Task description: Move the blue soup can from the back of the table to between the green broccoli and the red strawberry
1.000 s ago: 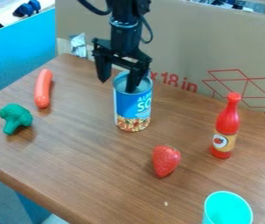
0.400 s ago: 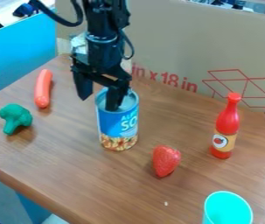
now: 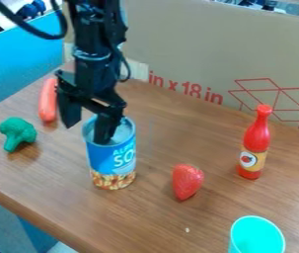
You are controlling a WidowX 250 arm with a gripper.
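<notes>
The black gripper [image 3: 86, 134] is at the blue can [image 3: 112, 161]; its 2 fingers are open, with 1 inside the can and 1 outside, at the left; the can stands upright on the counter [image 3: 145, 217], between green broccoli [image 3: 18, 132] and red strawberry [image 3: 187, 182].

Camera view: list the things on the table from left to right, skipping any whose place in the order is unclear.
Green toy broccoli, orange sausage, blue-labelled can, strawberry, red bottle.
</notes>
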